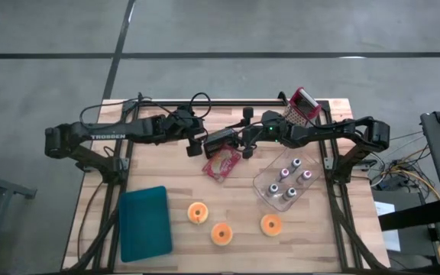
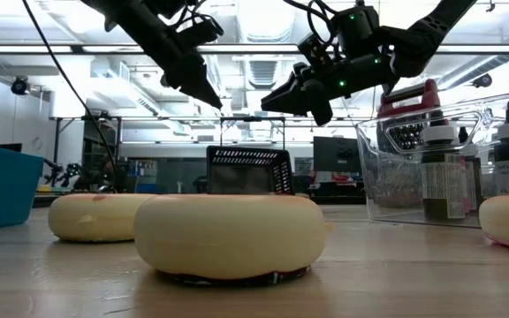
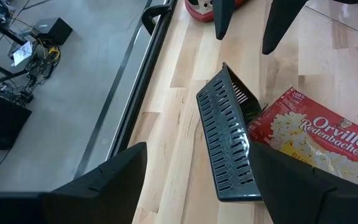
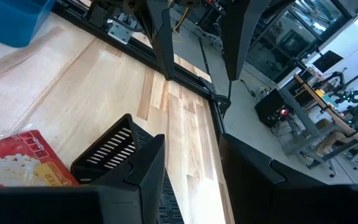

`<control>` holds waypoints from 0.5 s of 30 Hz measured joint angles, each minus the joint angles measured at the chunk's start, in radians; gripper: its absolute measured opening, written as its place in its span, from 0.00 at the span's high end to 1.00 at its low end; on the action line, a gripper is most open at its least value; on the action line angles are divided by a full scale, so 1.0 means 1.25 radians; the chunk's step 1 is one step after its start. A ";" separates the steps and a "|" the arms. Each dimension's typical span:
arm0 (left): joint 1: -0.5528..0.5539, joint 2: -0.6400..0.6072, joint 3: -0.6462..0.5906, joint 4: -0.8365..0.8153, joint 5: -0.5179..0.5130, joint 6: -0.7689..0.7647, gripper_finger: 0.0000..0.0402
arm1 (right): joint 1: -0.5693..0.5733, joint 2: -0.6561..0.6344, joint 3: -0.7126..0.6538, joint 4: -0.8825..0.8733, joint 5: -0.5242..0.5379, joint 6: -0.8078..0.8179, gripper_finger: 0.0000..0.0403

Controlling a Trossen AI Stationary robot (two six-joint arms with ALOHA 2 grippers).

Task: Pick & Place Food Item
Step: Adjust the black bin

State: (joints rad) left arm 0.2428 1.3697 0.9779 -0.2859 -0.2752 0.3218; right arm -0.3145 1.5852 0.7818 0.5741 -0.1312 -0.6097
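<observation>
A red Orville Redenbacher's popcorn box (image 1: 222, 163) lies flat on the wooden table; it also shows in the left wrist view (image 3: 319, 140). A black slotted basket (image 1: 218, 140) lies tipped on its side at the box's far end (image 3: 229, 149). Whether the box reaches into it, I cannot tell. My left gripper (image 1: 198, 145) is open above the basket's left side (image 3: 197, 162). My right gripper (image 1: 239, 141) is open above its right side (image 4: 191, 146). In the low view both grippers (image 2: 210, 93) (image 2: 277, 102) hang clear above the basket (image 2: 247, 170).
Three frosted donuts (image 1: 197, 212) (image 1: 221, 233) (image 1: 270, 224) lie near the front edge. A teal tray (image 1: 144, 221) sits front left. A clear container with small bottles (image 1: 285, 183) stands at the right. A red-handled grater (image 1: 302, 105) is at the far right.
</observation>
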 joint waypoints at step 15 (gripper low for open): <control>-0.011 0.002 -0.036 0.001 0.029 -0.057 0.29 | 0.000 0.000 0.000 0.000 0.000 0.000 0.62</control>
State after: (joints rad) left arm 0.2285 1.3716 0.9333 -0.2852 -0.2393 0.2505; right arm -0.3145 1.5852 0.7818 0.5742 -0.1310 -0.6100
